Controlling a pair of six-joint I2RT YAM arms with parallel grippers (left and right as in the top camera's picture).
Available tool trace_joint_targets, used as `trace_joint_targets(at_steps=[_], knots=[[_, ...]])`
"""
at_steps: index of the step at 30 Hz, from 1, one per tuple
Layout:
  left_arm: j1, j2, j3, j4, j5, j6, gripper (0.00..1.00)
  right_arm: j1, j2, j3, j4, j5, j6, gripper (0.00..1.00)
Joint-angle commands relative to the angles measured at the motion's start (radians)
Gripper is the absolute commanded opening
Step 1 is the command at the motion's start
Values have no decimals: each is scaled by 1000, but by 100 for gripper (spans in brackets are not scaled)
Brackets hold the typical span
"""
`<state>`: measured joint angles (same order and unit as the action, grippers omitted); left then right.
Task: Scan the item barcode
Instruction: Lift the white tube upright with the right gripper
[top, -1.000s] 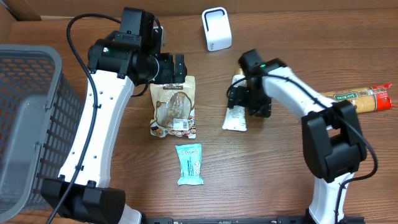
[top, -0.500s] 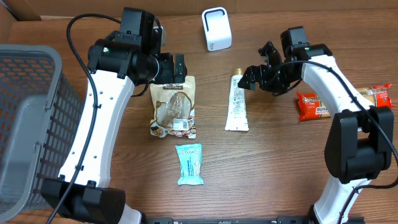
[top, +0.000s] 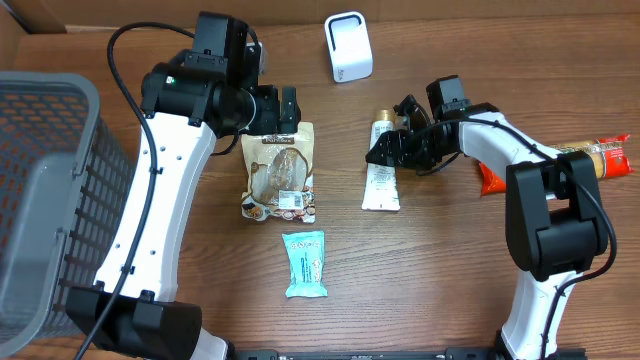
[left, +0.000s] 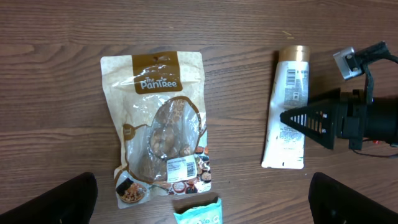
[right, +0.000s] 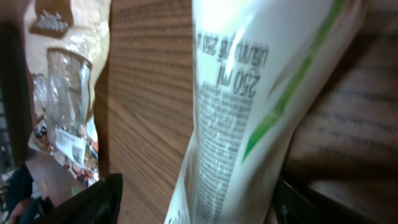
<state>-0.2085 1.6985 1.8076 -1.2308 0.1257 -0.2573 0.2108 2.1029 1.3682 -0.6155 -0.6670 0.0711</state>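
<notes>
A white tube (top: 381, 172) with a gold cap lies on the wooden table, printed side up. My right gripper (top: 386, 150) is low over its upper half. In the right wrist view the tube (right: 249, 112) lies between the two black fingers (right: 87, 199), with a gap showing on the left side, so the jaws stand open around it. The white scanner (top: 348, 46) stands at the back of the table, apart from the tube. My left gripper (top: 282, 106) hangs wide open above the top of a brown snack pouch (left: 158, 127), holding nothing.
A teal packet (top: 305, 263) lies in front of the pouch. A long cracker pack (top: 592, 156) with red ends lies at the right. A grey mesh basket (top: 45, 190) fills the left edge.
My right gripper swung off to the right half a second ago and has come back down over the tube, jaws narrower. The left arm has not moved.
</notes>
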Motion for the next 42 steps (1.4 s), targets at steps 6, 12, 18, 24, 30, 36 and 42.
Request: trace_joint_targets(at_steps=[6,12,18,24,30,36,42], knots=[[3,9,5,2,-6,-12,99,9,2,-93,76,11,137,61],[3,9,5,2,-6,-12,99,33,2,-100,60,11,139,25],[3,9,5,2,-6,-12,100,47,1,-98,54,-8,138,5],[3,9,5,2,-6,-12,99,16,-18,-97,52,-173,138,4],[3,9,5,2,-6,-13,100,-31,-120,-49,-40,-228,113,4],[3,9,5,2,-6,-13,100,-38,-286,55,-181,-106,78,4],[3,9,5,2,-6,-13,100,-32,-359,267,-344,110,78,3]])
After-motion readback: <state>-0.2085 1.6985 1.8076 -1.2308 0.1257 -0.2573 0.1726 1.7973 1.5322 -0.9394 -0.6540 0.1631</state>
